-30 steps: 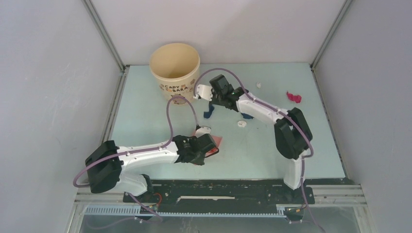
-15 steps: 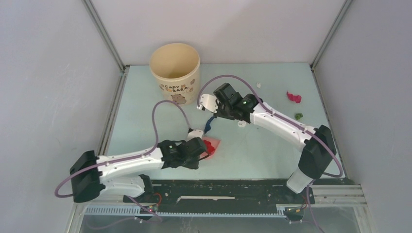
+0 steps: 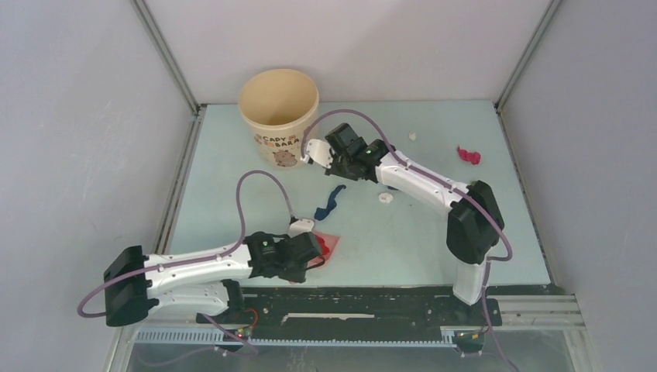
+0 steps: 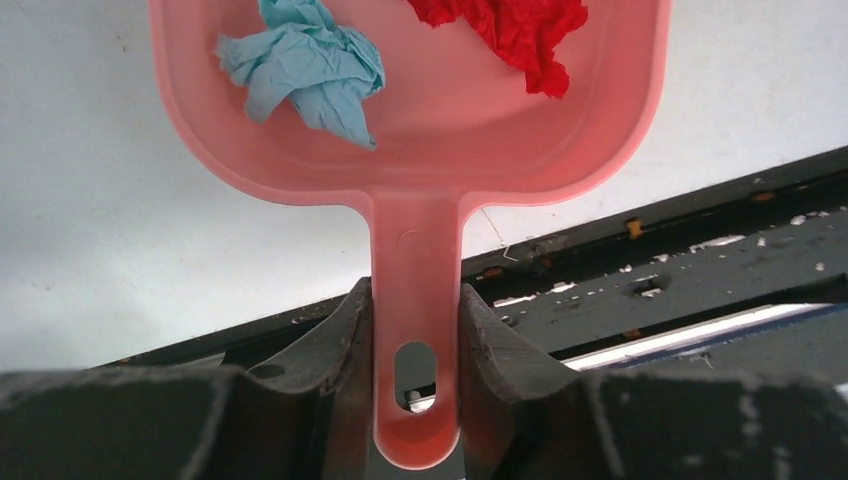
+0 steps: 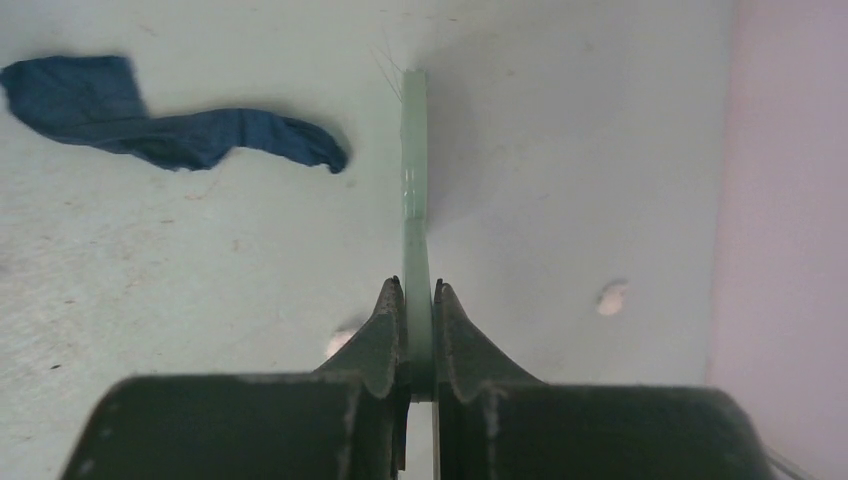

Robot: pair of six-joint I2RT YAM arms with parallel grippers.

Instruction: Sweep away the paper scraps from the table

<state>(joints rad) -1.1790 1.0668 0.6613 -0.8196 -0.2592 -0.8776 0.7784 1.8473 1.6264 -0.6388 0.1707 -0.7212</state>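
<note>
As left hand (image 4: 415,315) drew dustpan (image 4: 440,130) nearer, brush (image 5: 414,150) left navy scrap (image 5: 190,137).

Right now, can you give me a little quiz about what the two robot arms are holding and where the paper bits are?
1. True or false: the left gripper is shut on the handle of the pink plastic dustpan.
2. Which crumpled paper bits lie inside the dustpan?
A. a teal scrap and a red scrap
B. a navy blue scrap and a white scrap
C. a green scrap and a magenta scrap
3. Short answer: which gripper pinches the thin pale green hand brush?

Key:
1. True
2. A
3. The right gripper
</note>
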